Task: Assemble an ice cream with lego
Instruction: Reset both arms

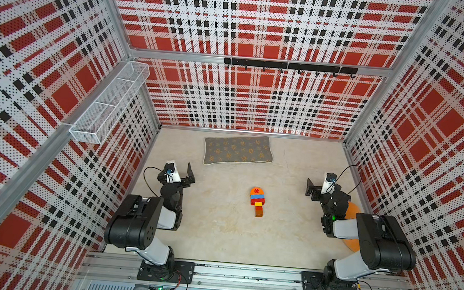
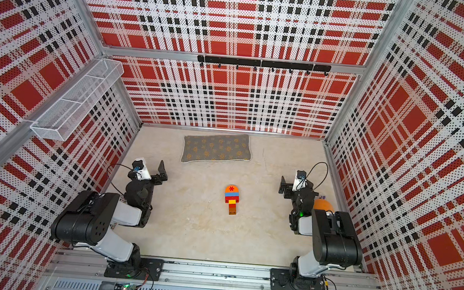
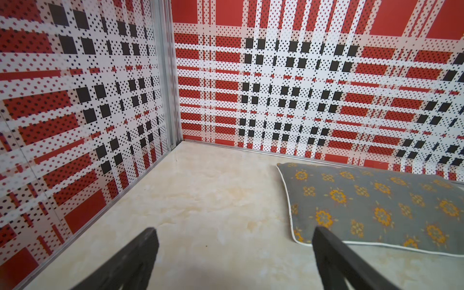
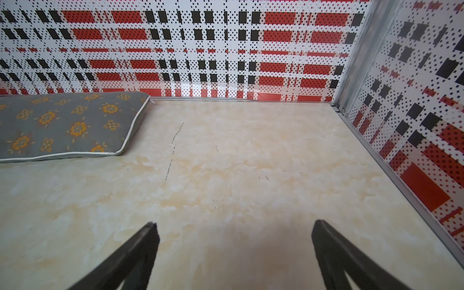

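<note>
The ice cream (image 1: 257, 201) (image 2: 231, 198) lies flat on the beige table, near the centre in both top views. It is one joined stack of lego: an orange dome with a red asterisk, blue and red wide layers, then a narrow yellow, red and brown-orange stem pointing toward the front. My left gripper (image 1: 183, 170) (image 3: 233, 229) hovers open well to its left, and nothing is between the fingers. My right gripper (image 1: 310, 188) (image 4: 233, 223) stands open to its right, also holding nothing. Neither wrist view shows the ice cream.
A grey flowered cushion (image 1: 237, 150) (image 3: 376, 206) (image 4: 65, 125) lies at the back centre. A big orange round object (image 1: 352, 212) sits partly hidden behind the right arm by the right wall. A wire basket (image 1: 111, 103) hangs on the left wall. Plaid walls enclose three sides.
</note>
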Robot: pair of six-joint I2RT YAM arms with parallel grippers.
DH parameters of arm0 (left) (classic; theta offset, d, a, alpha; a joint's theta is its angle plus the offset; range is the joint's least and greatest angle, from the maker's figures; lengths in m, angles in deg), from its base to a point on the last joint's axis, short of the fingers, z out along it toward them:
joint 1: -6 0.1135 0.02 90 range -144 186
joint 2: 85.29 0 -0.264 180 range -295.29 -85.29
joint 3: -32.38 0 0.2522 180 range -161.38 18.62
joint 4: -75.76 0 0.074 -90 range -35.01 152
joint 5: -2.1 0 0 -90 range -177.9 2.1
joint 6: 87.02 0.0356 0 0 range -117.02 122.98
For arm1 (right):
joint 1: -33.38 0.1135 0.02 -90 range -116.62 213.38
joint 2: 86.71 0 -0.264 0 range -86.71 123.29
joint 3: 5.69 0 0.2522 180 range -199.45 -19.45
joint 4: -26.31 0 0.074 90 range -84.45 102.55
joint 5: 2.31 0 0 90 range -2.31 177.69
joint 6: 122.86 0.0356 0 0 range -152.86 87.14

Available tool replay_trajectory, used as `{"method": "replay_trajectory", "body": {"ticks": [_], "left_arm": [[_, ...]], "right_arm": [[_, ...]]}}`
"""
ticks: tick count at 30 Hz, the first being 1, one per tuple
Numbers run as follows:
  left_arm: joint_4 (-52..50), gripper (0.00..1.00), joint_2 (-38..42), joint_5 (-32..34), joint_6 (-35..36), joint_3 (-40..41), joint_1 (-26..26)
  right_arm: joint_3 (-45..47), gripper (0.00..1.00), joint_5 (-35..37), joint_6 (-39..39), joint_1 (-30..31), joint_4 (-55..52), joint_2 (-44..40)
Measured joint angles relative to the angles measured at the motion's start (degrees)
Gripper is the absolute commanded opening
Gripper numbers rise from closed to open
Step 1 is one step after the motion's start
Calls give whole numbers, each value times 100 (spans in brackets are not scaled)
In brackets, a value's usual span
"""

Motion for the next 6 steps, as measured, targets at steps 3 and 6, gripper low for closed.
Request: {"method": "replay_trajectory", "body": {"ticks": [3, 6], "left_arm": [[-39, 99, 0, -15, 0, 0, 2], [-37, 99, 0, -24, 0, 0, 2]], "right_arm": [[0, 100, 2, 0, 0, 0, 0], [-2, 100, 2, 0, 0, 0, 0]]}}
